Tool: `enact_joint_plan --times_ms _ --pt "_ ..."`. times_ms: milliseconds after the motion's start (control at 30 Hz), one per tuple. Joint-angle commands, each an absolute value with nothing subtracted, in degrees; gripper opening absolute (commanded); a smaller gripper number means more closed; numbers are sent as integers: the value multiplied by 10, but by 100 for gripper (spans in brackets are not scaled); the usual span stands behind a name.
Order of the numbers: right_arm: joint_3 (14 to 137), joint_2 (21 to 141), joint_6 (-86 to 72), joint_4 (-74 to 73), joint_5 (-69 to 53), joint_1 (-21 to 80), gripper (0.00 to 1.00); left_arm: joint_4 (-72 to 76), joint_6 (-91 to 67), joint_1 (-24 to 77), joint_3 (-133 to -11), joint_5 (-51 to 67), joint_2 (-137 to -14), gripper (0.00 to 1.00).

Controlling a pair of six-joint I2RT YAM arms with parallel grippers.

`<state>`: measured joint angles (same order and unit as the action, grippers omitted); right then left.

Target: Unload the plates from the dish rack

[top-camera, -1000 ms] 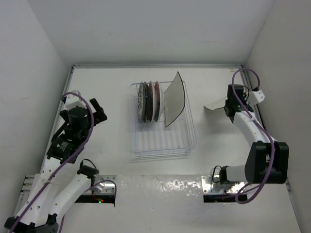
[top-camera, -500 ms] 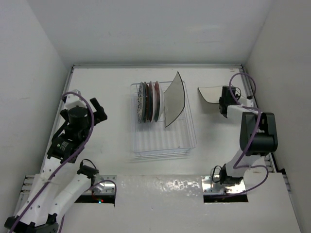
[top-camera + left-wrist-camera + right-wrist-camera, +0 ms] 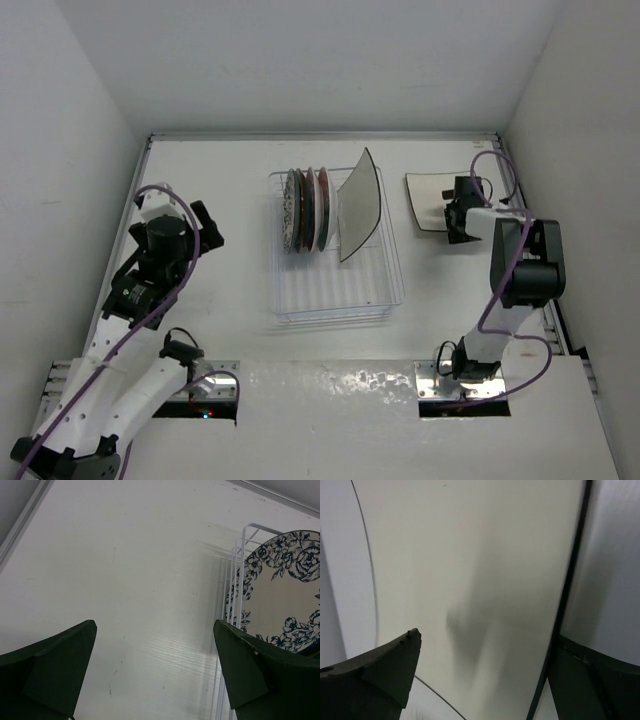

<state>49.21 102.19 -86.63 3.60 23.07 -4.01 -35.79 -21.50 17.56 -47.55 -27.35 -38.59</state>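
Right gripper (image 3: 485,637) — fingers spread, low over a square white plate (image 3: 425,194) that lies flat on the table (image 3: 230,170), just right of the dish rack (image 3: 340,292). Cannot tell whether they touch it. The rack holds several round plates (image 3: 307,210) upright side by side, with a second square plate (image 3: 361,205) leaning beside them. Left gripper (image 3: 155,625) — jaws wide apart, nothing between them, left of the rack and facing the floral plate (image 3: 280,605).
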Motion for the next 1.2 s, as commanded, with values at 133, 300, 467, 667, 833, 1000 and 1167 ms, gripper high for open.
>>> enact_joint_plan --times_ms 133,300,467,667,833,1000,1167 --pt "716 1157 -785 -199 112 -48 99 -337 -211 174 -475 -271 -388 100" --pt "765 1188 -773 -224 75 -50 99 -337 -210 174 -475 -271 -385 100" --pt "724 1130 -776 -239 119 -50 99 -337 -209 174 -475 -267 -388 100" --pt "785 1028 -620 -273 183 -5 99 -337 -210 174 -475 -270 -390 100" --pt "902 998 -425 -323 206 89 99 -340 -214 174 -475 -281 -395 100" --pt "976 968 -281 -386 214 203 99 -344 -219 174 -478 -293 -397 100" --pt "1021 973 -237 -444 185 250 85 -345 -219 174 -477 -293 -398 100"
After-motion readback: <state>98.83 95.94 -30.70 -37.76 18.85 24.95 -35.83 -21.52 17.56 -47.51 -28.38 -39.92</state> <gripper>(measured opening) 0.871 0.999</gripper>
